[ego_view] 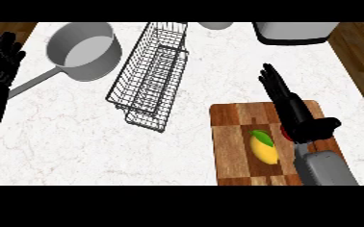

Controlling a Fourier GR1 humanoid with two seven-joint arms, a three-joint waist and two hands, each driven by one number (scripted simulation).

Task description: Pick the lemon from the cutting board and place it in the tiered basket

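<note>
A yellow lemon with a green leaf lies on the wooden cutting board at the lower right. My right hand hovers just right of the lemon, fingers straight and pointing up the counter, holding nothing. The black wire tiered basket lies in the middle of the counter, up and to the left of the board. My left hand rests open at the far left edge, fingers up.
A grey saucepan with a long handle sits at the upper left beside the basket. A white appliance stands at the top right, and a pale bowl edge shows at the top middle.
</note>
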